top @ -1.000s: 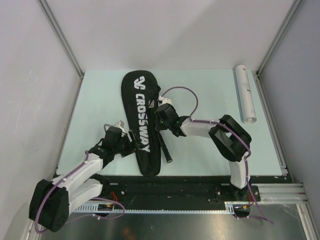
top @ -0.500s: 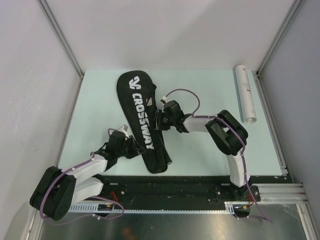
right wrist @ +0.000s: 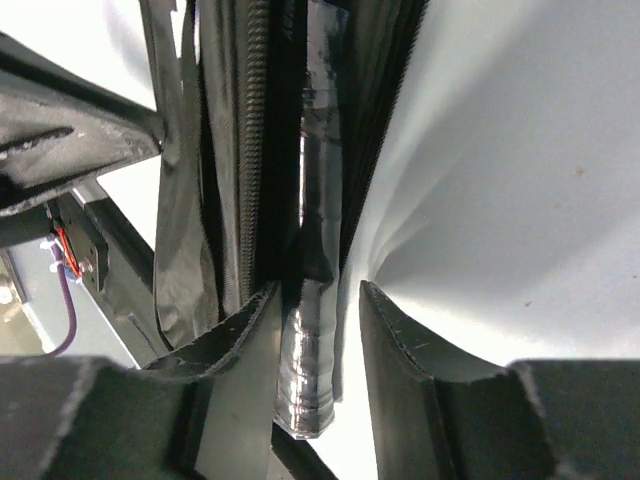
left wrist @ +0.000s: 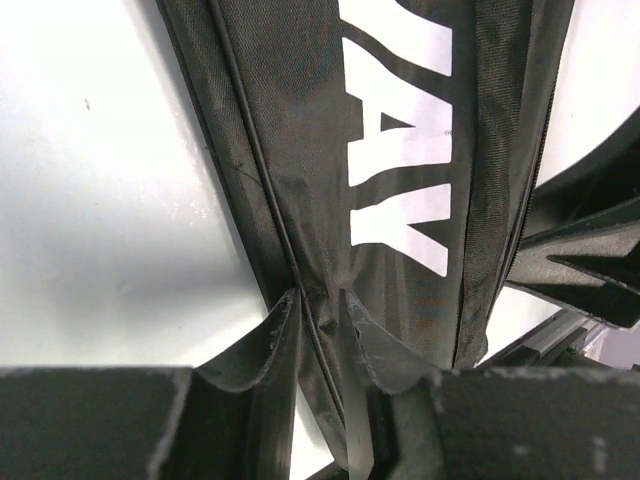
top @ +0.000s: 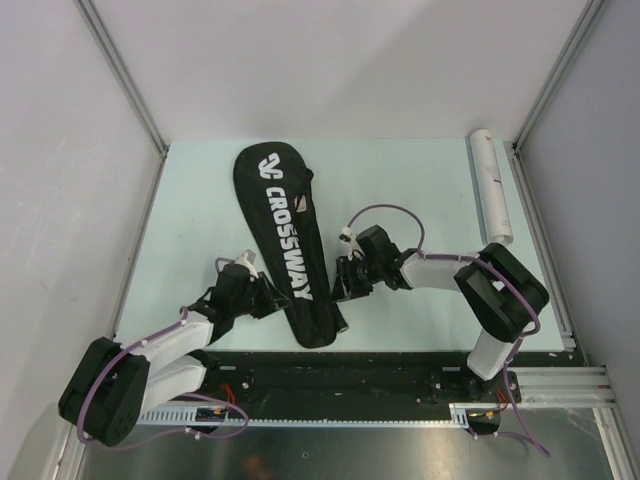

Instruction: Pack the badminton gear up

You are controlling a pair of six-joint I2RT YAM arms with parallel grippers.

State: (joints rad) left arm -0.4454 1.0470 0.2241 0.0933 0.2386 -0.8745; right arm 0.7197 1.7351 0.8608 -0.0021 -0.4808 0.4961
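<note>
The long black "CROSSWAY" racket bag [top: 285,215] lies slantwise on the table, wide end at the back. My left gripper [top: 268,298] is at its near left edge, shut on a fold of the bag's seam [left wrist: 318,295]. My right gripper [top: 346,281] is at the bag's near right edge with its jaws open. A racket handle [right wrist: 308,370], black and wrapped in glossy film, pokes out of the bag's open zip side [right wrist: 230,150] between the right fingers. The right pad [right wrist: 385,320] stands clear of it. A white tube [top: 492,188] lies at the back right.
Grey walls with metal posts close in the table on the left, back and right. The tube lies along the right wall's rail [top: 540,240]. A black base rail [top: 340,375] runs along the near edge, close to the bag's narrow end.
The right gripper has opened and moved toward the near right, to the racket handle. The left gripper has shut on the bag's edge. The bag's wide end has swung a little left.
</note>
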